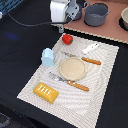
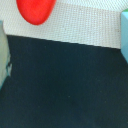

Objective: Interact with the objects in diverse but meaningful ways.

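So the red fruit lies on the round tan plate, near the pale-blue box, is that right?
Not quite. The exterior view shows the red fruit on the woven mat, apart from the round tan plate, which holds nothing. The fruit is indeed near the pale-blue box.

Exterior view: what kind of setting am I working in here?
Probably a mock dining or toy kitchen tabletop: a placemat set with a plate and cutlery, plus a grey pot behind.

1. The arm reaches in from the top of the exterior view, its white wrist housing held high.
2. The gripper (image 1: 60, 28) hangs below it, pointing downward.
3. Whether its jaws are parted or closed can't be made out.
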Available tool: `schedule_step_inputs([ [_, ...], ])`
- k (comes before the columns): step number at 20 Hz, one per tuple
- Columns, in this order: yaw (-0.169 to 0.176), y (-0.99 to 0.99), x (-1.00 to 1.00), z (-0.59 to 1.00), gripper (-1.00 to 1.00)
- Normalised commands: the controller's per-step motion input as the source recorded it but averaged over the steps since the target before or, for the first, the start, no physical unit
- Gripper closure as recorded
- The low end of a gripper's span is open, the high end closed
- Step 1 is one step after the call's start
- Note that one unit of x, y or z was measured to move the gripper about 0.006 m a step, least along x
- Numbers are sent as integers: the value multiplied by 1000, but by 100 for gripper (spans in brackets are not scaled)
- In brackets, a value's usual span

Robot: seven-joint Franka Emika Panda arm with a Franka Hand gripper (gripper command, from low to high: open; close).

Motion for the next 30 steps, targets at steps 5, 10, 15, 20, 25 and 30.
schedule_step_inputs([
  [5, 35, -560, -171, -41, -100],
  [10, 11, -459, -186, -24, -100],
  [15, 10, -518, -101, -2, -100],
  [20, 17, -799, -173, -6, -100],
  [25, 13, -850, -154, -15, -100],
  [30, 32, -382, -9, -132, -100],
])
